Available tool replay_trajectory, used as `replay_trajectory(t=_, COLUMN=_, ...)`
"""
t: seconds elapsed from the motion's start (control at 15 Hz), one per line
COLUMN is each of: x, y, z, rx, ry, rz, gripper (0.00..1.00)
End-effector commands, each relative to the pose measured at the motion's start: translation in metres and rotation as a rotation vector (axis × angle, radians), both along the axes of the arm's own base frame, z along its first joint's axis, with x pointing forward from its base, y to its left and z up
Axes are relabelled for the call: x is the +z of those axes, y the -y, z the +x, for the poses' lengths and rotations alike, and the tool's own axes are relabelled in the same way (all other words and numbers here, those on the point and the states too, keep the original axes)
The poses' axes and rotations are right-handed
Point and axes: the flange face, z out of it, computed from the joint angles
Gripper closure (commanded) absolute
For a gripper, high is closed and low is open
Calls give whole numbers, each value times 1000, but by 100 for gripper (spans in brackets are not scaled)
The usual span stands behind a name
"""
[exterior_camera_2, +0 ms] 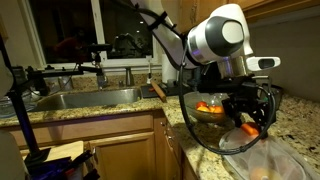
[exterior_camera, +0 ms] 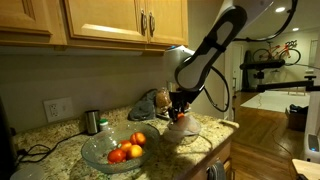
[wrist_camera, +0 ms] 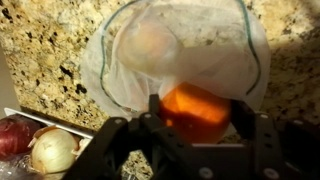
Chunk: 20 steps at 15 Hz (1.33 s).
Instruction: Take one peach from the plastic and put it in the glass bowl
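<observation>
My arm (exterior_camera: 208,48) comes in from high up, bends at the elbow and drops steeply, so my wrist (exterior_camera: 181,80) points down at a slight tilt. In an exterior view my large white joint (exterior_camera_2: 220,40) sits right above the dark wrist housing, tilted a little forward. My pincer (exterior_camera: 178,108) hangs beneath it, fingers downward. In the wrist view my pincer (wrist_camera: 195,100) enters from the bottom edge, and its two black fingers (wrist_camera: 152,112) stand on either side of an orange peach (wrist_camera: 195,115), pressing its flanks. In an exterior view the same peach (exterior_camera_2: 248,127) shows between my fingertips.
</observation>
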Motion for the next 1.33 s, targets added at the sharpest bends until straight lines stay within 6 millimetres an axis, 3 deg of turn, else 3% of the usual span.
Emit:
replay_trajectory(t=0.0, x=21, y=-7, z=-19, rx=7, ry=45, rz=-15, gripper=55)
replay_trajectory(t=1.27, x=44, y=-14, z=-44, rx=31, ry=114, rz=-42, gripper=55)
